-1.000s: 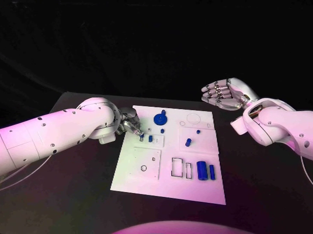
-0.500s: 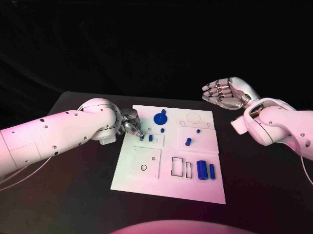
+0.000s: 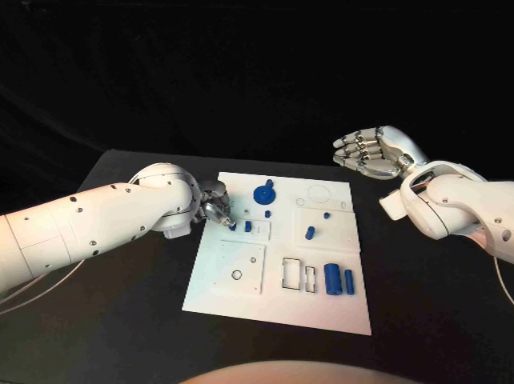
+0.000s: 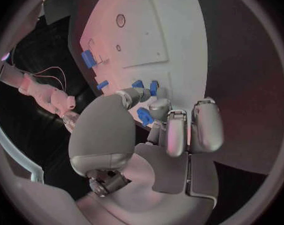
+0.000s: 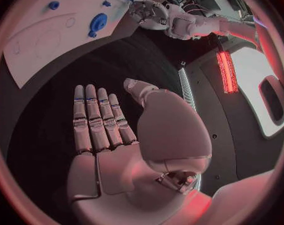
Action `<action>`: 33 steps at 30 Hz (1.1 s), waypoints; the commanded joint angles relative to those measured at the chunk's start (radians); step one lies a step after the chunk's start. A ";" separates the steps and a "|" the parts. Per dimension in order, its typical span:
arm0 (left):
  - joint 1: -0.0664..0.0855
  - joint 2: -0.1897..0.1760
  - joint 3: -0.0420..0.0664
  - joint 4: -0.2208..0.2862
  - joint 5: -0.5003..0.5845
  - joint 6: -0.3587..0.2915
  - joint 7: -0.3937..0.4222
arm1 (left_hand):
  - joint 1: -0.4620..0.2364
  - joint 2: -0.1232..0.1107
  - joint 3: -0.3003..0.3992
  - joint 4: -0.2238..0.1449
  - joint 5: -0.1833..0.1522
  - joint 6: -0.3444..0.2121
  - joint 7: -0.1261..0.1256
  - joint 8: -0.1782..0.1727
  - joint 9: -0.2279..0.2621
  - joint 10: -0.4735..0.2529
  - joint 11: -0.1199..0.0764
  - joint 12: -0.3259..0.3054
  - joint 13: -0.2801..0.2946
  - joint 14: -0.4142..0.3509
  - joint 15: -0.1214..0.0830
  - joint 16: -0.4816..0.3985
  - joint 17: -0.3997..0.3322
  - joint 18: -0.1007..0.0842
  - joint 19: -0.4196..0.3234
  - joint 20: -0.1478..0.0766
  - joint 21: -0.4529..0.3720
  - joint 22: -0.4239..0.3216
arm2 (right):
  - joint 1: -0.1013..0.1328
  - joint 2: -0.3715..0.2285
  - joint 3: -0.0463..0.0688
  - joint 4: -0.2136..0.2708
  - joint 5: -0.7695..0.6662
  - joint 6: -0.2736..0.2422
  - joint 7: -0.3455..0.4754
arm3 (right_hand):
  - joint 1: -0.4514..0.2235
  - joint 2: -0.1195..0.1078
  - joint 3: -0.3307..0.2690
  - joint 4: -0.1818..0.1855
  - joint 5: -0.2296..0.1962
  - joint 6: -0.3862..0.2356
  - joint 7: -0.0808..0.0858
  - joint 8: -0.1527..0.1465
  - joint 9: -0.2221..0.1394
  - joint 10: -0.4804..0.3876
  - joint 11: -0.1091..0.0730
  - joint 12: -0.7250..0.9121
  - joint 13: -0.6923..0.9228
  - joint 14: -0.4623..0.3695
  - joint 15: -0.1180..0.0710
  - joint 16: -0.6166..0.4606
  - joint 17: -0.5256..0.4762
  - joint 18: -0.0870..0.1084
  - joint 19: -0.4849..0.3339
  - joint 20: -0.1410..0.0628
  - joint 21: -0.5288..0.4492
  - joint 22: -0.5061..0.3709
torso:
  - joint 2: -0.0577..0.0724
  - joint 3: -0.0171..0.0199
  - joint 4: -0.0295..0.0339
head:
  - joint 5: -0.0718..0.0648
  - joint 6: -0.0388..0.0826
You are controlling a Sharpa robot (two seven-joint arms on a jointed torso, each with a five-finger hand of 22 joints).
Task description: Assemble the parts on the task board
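A white task board [image 3: 280,300] lies in the middle of a black surface [image 3: 118,320], its long sides running from the near edge towards the far edge. The left hand [image 3: 214,204] sits at the board's left edge, towards the far end, with its fingers curled down towards the board. In the left wrist view its fingertips [image 4: 159,106] are bunched over a small blue part [image 4: 145,117], with two more small blue parts [image 4: 146,86] just beyond them; whether the hand actually grips the piece under its fingers cannot be told. The right hand [image 3: 372,153] is raised off the surface beyond the board's far right corner, well apart from it, with the palm turned down and the fingers slightly bent and apart, holding nothing; the right wrist view shows the same hand [image 5: 116,130] flat and empty. On the board, a round blue part [image 3: 263,193] stands near the far edge. A small blue peg [image 3: 309,233] and a smaller blue dot [image 3: 325,214] lie right of centre. Two blue cylinders [image 3: 338,281] lie side by side near the right edge towards the near end, next to two dark rectangular outlines [image 3: 299,274]. A small dark ring [image 3: 234,277] lies in the left half.
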 commanded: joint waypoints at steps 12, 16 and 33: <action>-0.004 0.004 -0.001 -0.001 -0.013 0.030 -0.003 | 0.007 -0.001 0.203 -0.211 0.010 0.008 0.001 0.003 -0.001 0.010 0.000 -0.003 0.001 0.086 -0.007 0.003 0.182 -0.008 0.000 -0.004 0.006 0.001 | -0.001 0.000 0.000 0.001 0.005 -0.009 0.005 | -0.007 0.007 -0.001 -0.008 0.009 0.004 0.060 -0.005 -0.002 0.007 0.000 -0.008 -0.002 0.009 0.003 -0.008 -0.003 0.004 0.009 0.002 -0.006 -0.004 | 0.000 -0.0004 0.0003 | 0.000 -0.003; -0.004 0.005 -0.001 -0.002 -0.012 0.033 -0.003 | 0.007 -0.002 0.203 -0.211 0.011 0.008 0.001 0.004 -0.001 0.012 0.000 -0.001 0.005 0.086 -0.007 0.004 0.182 -0.008 0.000 -0.004 0.006 0.001 | -0.001 0.000 0.000 0.001 0.005 -0.009 0.005 | -0.007 0.007 -0.001 -0.008 0.009 0.004 0.060 -0.005 -0.002 0.007 0.000 -0.008 -0.002 0.009 0.003 -0.008 -0.003 0.004 0.009 0.002 -0.006 -0.004 | 0.000 -0.0002 -0.0002 | 0.002 -0.002; -0.004 0.014 -0.001 -0.001 0.015 0.055 -0.008 | 0.003 -0.004 0.200 -0.209 0.019 0.012 0.001 0.004 -0.002 0.016 -0.001 0.001 0.011 0.087 -0.007 0.004 0.183 -0.008 0.001 -0.004 0.007 0.003 | -0.001 0.001 0.000 0.000 0.006 -0.010 0.006 | -0.008 0.007 -0.001 -0.008 0.012 0.005 0.060 -0.005 -0.002 0.007 0.000 -0.008 -0.002 0.010 0.003 -0.009 -0.005 0.004 0.011 0.002 -0.007 -0.007 | 0.000 0.0005 -0.0008 | 0.003 -0.003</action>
